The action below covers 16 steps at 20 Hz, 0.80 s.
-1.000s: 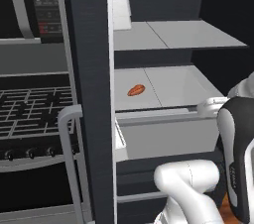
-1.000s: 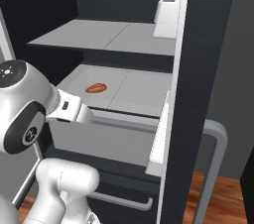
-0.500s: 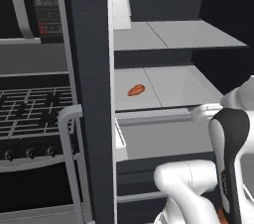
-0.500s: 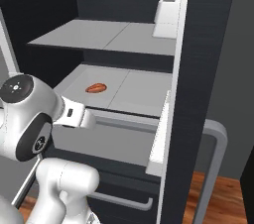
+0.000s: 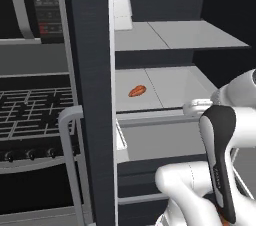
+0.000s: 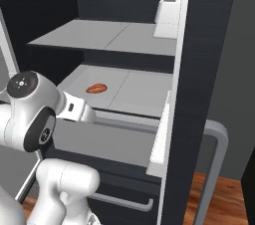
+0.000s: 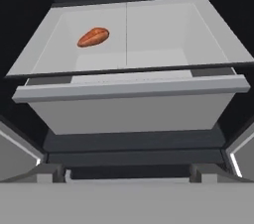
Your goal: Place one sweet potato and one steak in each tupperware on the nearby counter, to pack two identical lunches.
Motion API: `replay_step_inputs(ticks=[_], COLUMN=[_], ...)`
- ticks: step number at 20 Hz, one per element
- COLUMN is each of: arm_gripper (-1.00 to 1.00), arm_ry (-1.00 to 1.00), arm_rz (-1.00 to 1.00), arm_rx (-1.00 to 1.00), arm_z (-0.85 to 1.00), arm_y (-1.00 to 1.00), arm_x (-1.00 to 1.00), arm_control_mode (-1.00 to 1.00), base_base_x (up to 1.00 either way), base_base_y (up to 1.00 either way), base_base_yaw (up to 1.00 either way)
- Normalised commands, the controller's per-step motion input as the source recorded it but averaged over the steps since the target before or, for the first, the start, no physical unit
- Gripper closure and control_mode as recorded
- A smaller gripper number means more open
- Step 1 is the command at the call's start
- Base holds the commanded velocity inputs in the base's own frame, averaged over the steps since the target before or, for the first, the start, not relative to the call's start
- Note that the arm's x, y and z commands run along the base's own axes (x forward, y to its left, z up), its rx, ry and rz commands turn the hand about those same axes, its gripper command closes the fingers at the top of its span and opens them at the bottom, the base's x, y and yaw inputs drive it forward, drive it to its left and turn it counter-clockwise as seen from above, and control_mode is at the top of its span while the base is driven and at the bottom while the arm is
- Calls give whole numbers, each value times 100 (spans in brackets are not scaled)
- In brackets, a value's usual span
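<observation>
An orange-red sweet potato (image 5: 137, 91) (image 6: 96, 88) (image 7: 93, 36) lies on the left half of the lower grey fridge shelf (image 7: 158, 34). My gripper (image 7: 127, 174) hangs in front of the open fridge, below and short of that shelf, facing it. Its fingertips (image 7: 50, 172) stand wide apart, open, with nothing between them. The sweet potato sits up and to the left of the gripper, well apart from it. The steak, the tupperware and the counter are out of view.
A pale drawer (image 7: 130, 110) sticks out under the lower shelf, between gripper and shelf. The open fridge door beside an upper shelf (image 5: 175, 34) holds a white bin (image 5: 122, 10) (image 6: 168, 16). A dark fridge wall (image 5: 90, 95) and an oven with racks (image 5: 30, 110) stand left; the fridge door (image 6: 199, 99) stands right.
My arm's forearm has swung a little lower and to the left in front of the fridge. The sweet potato has not moved and the jaws stay open.
</observation>
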Motion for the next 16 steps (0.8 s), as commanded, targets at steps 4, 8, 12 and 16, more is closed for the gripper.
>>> replay_step_inputs(ticks=[4,8,12,16], arm_gripper=[-100,-100,-100,-100], arm_ry=[0,1,1,0], arm_rz=[-4,-6,-7,-7], arm_rx=[7,10,11,4], arm_z=[-8,-6,-14,-16], arm_y=[16,1,0,5], arm_x=[29,35,42,41], arm_control_mode=[-100,-100,-100,-100], base_base_x=[0,0,0,0], base_base_y=[0,0,0,0], base_base_yaw=[0,0,0,0])
